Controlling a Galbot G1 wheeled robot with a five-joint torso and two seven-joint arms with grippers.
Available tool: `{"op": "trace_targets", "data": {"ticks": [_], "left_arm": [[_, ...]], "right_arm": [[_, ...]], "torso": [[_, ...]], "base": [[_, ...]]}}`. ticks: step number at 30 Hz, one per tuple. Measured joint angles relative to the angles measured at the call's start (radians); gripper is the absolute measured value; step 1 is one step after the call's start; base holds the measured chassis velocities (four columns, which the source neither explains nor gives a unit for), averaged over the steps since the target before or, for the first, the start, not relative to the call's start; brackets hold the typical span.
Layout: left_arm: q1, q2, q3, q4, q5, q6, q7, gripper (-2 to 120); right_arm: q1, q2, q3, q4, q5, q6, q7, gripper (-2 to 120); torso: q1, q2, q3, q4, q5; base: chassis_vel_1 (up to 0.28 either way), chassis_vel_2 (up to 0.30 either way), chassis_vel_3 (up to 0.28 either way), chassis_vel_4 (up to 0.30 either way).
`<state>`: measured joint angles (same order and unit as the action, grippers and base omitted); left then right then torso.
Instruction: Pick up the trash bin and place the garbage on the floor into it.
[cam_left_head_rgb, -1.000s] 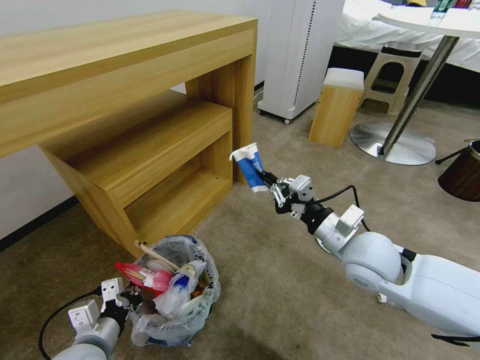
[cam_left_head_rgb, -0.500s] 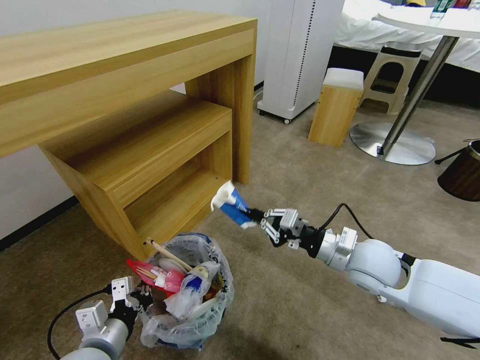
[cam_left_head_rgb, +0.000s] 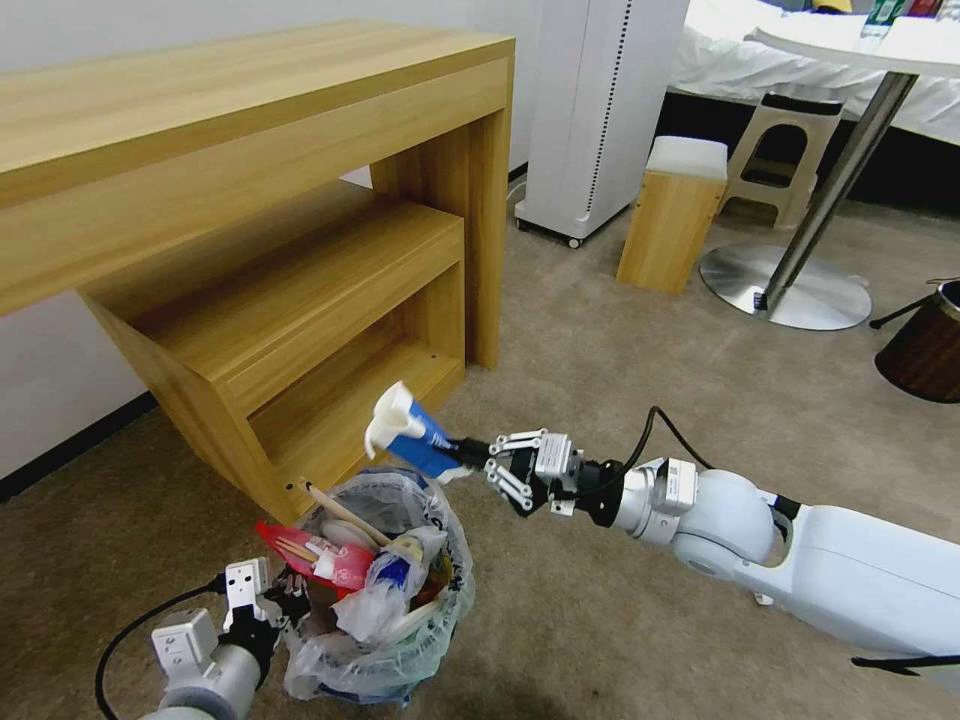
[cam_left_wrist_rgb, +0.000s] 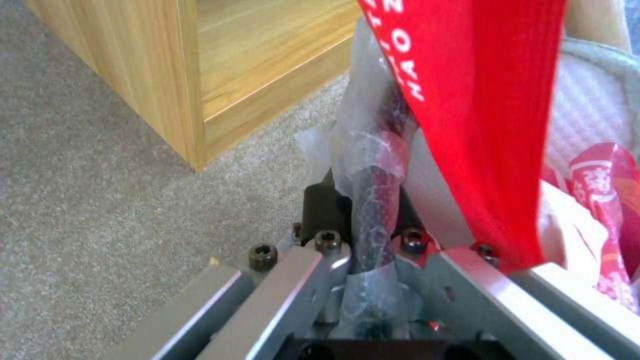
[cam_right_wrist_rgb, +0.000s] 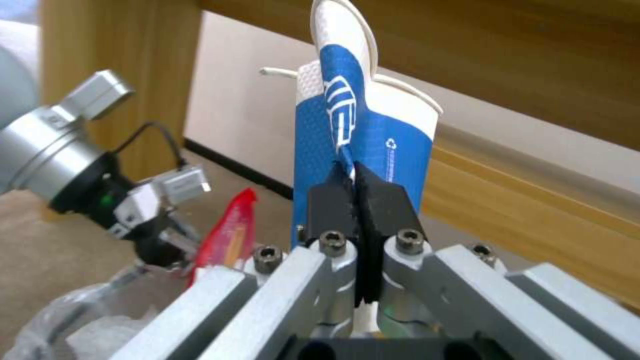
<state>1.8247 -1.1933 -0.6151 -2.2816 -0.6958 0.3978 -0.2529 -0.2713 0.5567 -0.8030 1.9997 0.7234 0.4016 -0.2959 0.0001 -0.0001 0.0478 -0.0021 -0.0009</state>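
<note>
The trash bin (cam_left_head_rgb: 400, 650), a small round bin lined with crinkled clear plastic, is held off the carpet at lower left, stuffed with garbage: red wrappers (cam_left_head_rgb: 330, 562), a wooden stick (cam_left_head_rgb: 335, 505), white pieces. My left gripper (cam_left_head_rgb: 285, 590) is shut on the bin's bagged rim (cam_left_wrist_rgb: 370, 200), with a red wrapper (cam_left_wrist_rgb: 487, 125) hanging beside it. My right gripper (cam_left_head_rgb: 470, 455) is shut on a crushed blue-and-white paper cup (cam_left_head_rgb: 405, 435), held just above the bin's far rim. In the right wrist view the cup (cam_right_wrist_rgb: 360, 130) stands pinched between the black pads (cam_right_wrist_rgb: 383, 200).
A light wooden desk with a low shelf (cam_left_head_rgb: 300, 280) stands close behind the bin. A white cabinet (cam_left_head_rgb: 600, 110), a wooden stool (cam_left_head_rgb: 675, 215), a round table's metal base (cam_left_head_rgb: 790, 290) and a brown bin (cam_left_head_rgb: 925, 345) lie farther right. Open carpet lies in front.
My right gripper has carried the paper cup down and to the left, from mid-air by the desk leg to just above the bin. The left gripper has lifted the bin slightly toward the right.
</note>
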Motion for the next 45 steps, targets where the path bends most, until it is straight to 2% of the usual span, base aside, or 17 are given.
{"op": "trace_targets", "data": {"ticks": [8,21,29,39,40,42,44,45], "left_arm": [[0.042,-0.002,-0.018,-0.06,0.0,0.0,0.004,0],[0.061,-0.012,-0.023,-0.092,0.004,-0.001,0.01,0],[0.055,-0.007,-0.028,-0.092,-0.002,-0.002,0.009,0],[0.038,0.003,-0.026,-0.071,-0.016,-0.002,0.005,0],[0.036,0.003,-0.025,-0.067,-0.016,-0.002,0.005,0],[0.035,0.002,-0.024,-0.064,-0.016,-0.002,0.005,0],[0.032,0.002,-0.02,-0.056,-0.016,-0.002,0.005,0],[0.032,0.002,-0.02,-0.056,-0.016,-0.002,0.005,0]], "right_arm": [[0.05,0.047,-0.097,-0.057,0.015,0.019,-0.049,0],[0.054,0.114,-0.189,-0.138,0.023,0.02,-0.048,0],[0.055,0.131,-0.22,-0.163,0.031,0.015,-0.036,0],[-0.007,0.117,-0.205,-0.191,0.002,0.034,0.003,0],[-0.015,0.116,-0.2,-0.192,-0.001,0.034,0.005,5],[-0.02,0.116,-0.197,-0.192,-0.002,0.034,0.006,7],[-0.043,0.12,-0.176,-0.192,-0.002,0.036,0.015,18],[-0.043,0.12,-0.176,-0.192,-0.002,0.036,0.015,18]], "torso": [[0.0,0.0,0.0,0.0,0.0001],[0.0,0.0,0.0,-0.0001,0.0001],[0.0,0.0,0.0,0.0,0.0],[0.0,0.0,0.0,-0.0001,0.0001],[0.0,0.0,0.0,-0.0001,0.0001],[0.0,0.0,0.0,-0.0001,0.0001],[0.0,0.0,0.0,-0.0001,0.0],[0.0,0.0,0.0,-0.0001,0.0]], "base": [[0.0,0.0,0.0,0.0],[0.0,0.0,0.0,0.0],[0.0,0.0,0.0,0.0],[0.0,0.0,0.0,0.0],[0.0,0.0,0.0,0.0],[0.0,0.0,0.0,0.0],[0.0,0.0,0.0,0.0],[0.0,0.0,0.0,0.0]]}}
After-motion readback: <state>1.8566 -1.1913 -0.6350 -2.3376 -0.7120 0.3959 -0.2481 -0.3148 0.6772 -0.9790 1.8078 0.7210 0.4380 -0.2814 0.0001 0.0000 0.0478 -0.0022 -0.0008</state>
